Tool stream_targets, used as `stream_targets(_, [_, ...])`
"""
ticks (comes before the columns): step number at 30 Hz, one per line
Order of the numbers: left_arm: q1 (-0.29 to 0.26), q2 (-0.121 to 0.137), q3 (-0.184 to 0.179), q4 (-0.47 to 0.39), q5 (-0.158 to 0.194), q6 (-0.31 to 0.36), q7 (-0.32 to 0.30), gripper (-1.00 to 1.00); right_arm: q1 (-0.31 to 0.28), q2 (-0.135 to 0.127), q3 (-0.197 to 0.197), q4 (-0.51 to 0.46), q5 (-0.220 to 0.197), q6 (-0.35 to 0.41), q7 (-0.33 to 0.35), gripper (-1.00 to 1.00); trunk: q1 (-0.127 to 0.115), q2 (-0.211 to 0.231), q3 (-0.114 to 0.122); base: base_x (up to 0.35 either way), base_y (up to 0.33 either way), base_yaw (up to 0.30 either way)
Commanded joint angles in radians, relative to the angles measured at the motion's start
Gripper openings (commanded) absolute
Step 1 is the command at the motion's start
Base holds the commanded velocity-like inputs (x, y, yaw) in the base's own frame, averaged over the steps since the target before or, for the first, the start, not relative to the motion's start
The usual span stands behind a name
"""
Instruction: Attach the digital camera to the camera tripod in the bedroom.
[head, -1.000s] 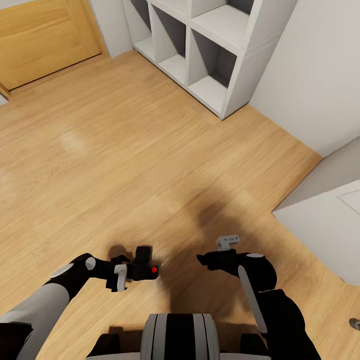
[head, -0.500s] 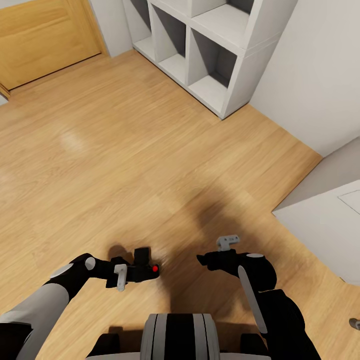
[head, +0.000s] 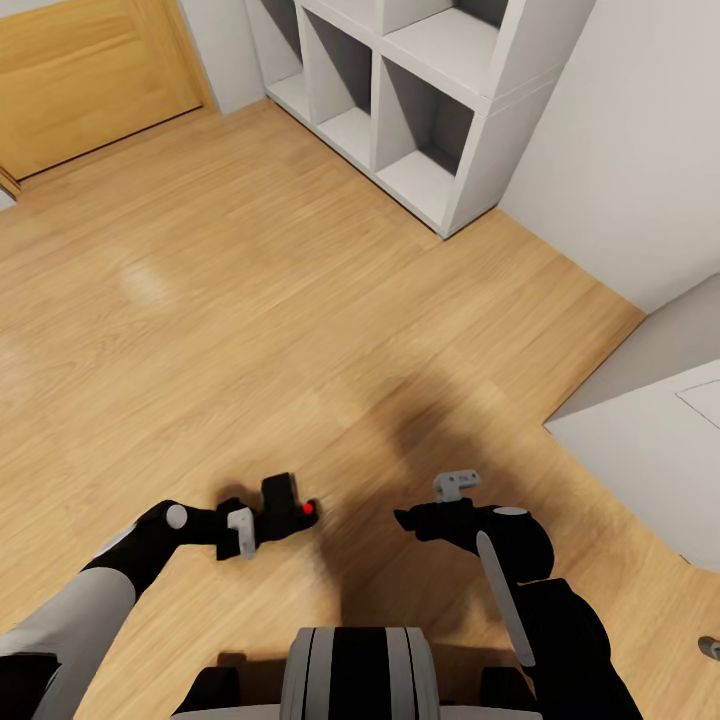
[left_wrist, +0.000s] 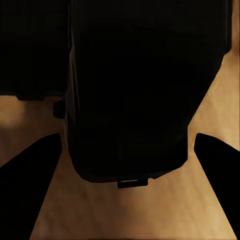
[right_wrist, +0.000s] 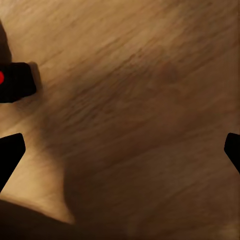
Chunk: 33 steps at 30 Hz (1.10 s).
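Note:
The digital camera, small and black with a red button, is held low over the wood floor in my left gripper, which is shut on it. In the left wrist view its dark body sits between the fingers. My right gripper hangs open beside it with nothing between its fingers. The right wrist view catches the camera's red-buttoned corner against the floor, with the right gripper spread wide. The camera tripod is out of view.
An oak door stands at the far left. A white cube shelf unit lines the far wall. A pale grey furniture corner juts in from the right. Light wood floor stretches ahead.
My left arm has pushed the camera a little forward, away from my trunk. The right arm and the view have stayed still.

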Motion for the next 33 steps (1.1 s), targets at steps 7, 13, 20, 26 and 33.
stream_targets(7, [0.004,0.001,-0.001,-0.014,0.0,0.005,0.0,-1.0,0.0,0.0,0.0,0.0,-0.001,0.004,0.001,1.0,0.0,0.0,-0.001,0.0,0.0,0.0])
stream_targets(13, [0.004,0.001,-0.001,-0.021,0.001,0.008,-0.003,-1.0,0.0,-0.005,-0.004,0.0,-0.001,0.004,0.001,1.0,0.0,0.0,-0.001,0.0,0.0,0.0])
stream_targets(20, [0.022,0.001,0.0,-0.077,0.014,0.022,-0.007,-1.0,0.0,-0.036,-0.007,0.0,-0.004,0.004,0.003,1.0,0.0,0.0,-0.001,0.0,0.0,0.0])
stream_targets(26, [0.116,0.0,0.036,-0.298,0.154,0.083,-0.008,-1.0,0.0,-0.051,-0.006,-0.001,-0.005,0.004,0.007,1.0,0.0,0.0,-0.001,0.0,0.0,0.0])
stream_targets(33, [0.282,-0.005,0.15,-0.654,0.549,0.223,-0.005,-1.0,0.006,-0.058,-0.01,-0.002,-0.005,-0.04,0.059,1.0,0.0,0.0,-0.001,0.0,0.0,0.0])
